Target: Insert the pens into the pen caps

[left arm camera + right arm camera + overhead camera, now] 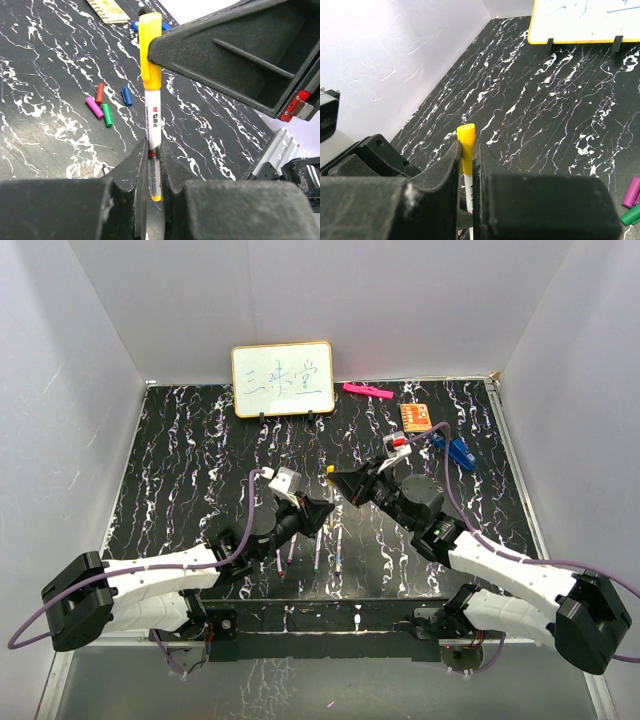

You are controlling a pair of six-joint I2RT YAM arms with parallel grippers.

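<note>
A white-barrelled pen stands between the two grippers, with the yellow pen cap seated on its upper end. My left gripper is shut on the lower barrel, and the pen's yellow end shows between the jaws. My right gripper is shut on the yellow cap. From above, both grippers meet mid-table at the pen. Red-brown, magenta, green and blue caps lie loose together on the table. Several more pens lie side by side below the grippers.
A small whiteboard stands at the back centre. A pink marker, an orange card and a blue clip-like object lie at the back right. White walls enclose the black marbled table.
</note>
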